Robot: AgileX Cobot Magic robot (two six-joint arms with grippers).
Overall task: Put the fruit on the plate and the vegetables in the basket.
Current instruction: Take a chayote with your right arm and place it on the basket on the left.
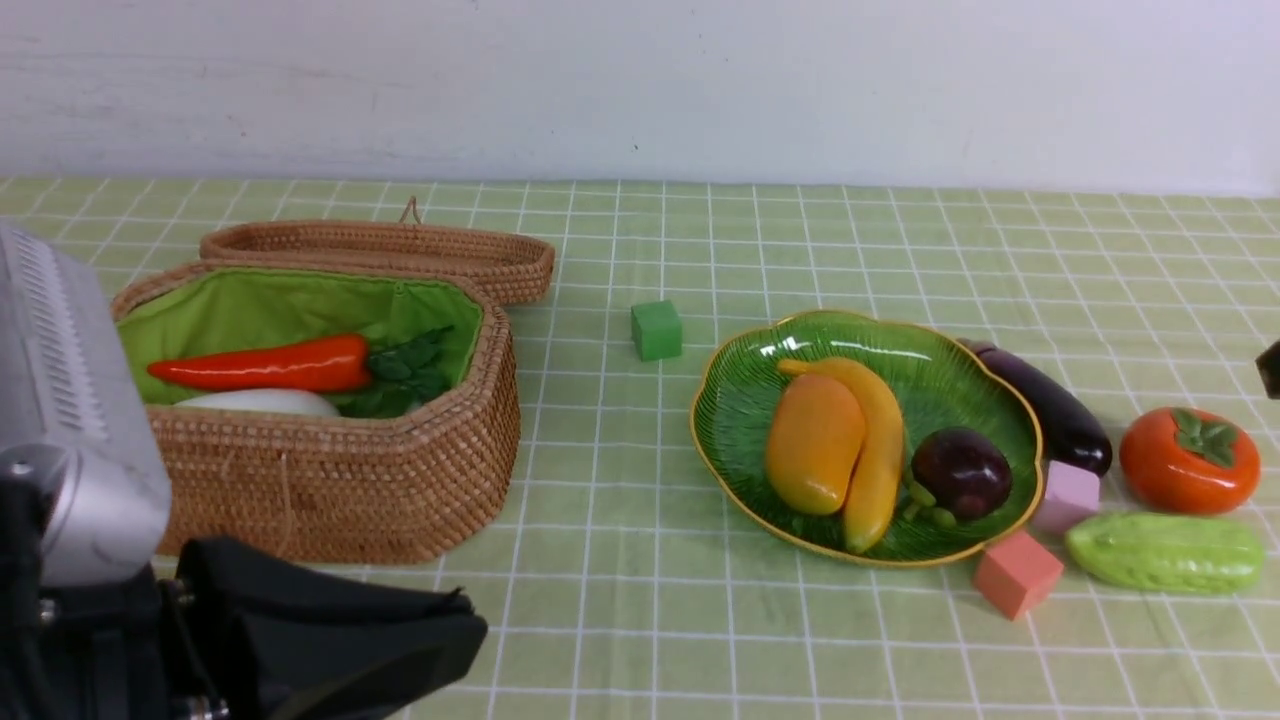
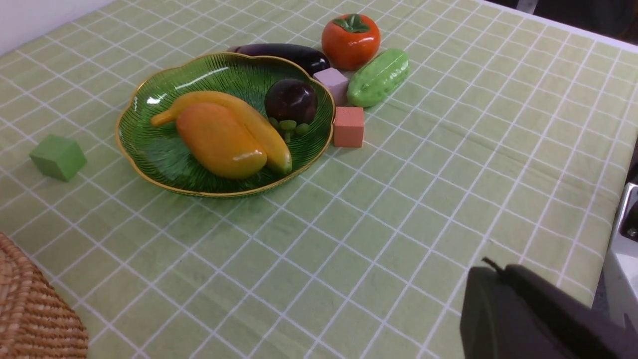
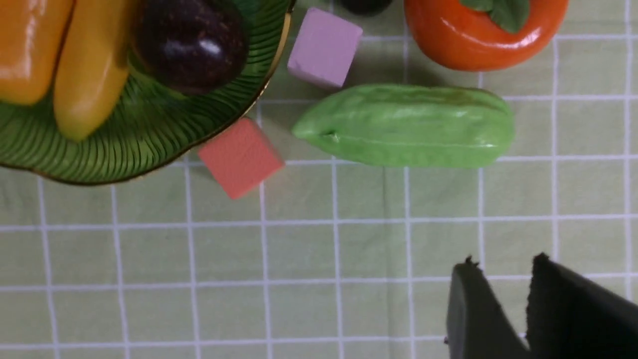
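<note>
Green checked tablecloth [image 1: 620,560] below plain white wall [image 1: 640,80]. Inside basket [image 1: 340,490], radish [image 1: 262,403] largely hidden behind front rim. Closed left gripper [image 2: 491,284]; narrowly parted, empty right gripper [image 3: 503,271], mostly cut off.

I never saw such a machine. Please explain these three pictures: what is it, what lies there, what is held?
This is a robot with two arms. One camera looks forward between the arms; the other two sit on the wrists. On the green checked tablecloth, the brown wicker basket holds a red chili pepper and a white radish. The green glass plate holds an orange-yellow mango, a yellow banana and a dark-purple mangosteen. Near the plate lie a dark-purple eggplant, an orange-red persimmon, a light-green cucumber and small coloured cubes. The black left gripper is shut, the right gripper slightly open; both empty.
</note>
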